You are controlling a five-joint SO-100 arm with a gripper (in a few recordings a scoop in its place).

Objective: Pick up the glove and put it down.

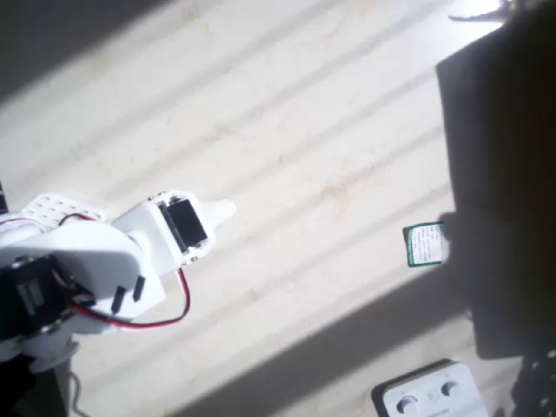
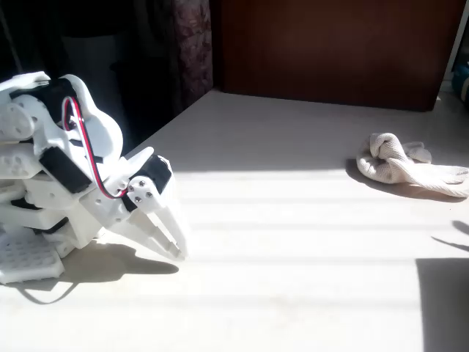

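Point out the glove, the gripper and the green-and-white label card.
glove [image 2: 399, 163]: fixed view, on the crumpled cream fabric at its middle.
gripper [image 2: 174, 246]: fixed view, at the fingertips, low by the table.
label card [image 1: 425, 245]: overhead view, on the card's printed face.

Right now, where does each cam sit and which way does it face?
Overhead view: above the table, looking straight down; arm at left, gripper tip pointing right; card and knobbed box at right.
Fixed view: low at table height, looking across toward a dark wall; arm folded at left, gripper pointing down at the table, glove far right.
Shared: the arm, gripper and sunlit striped tabletop.
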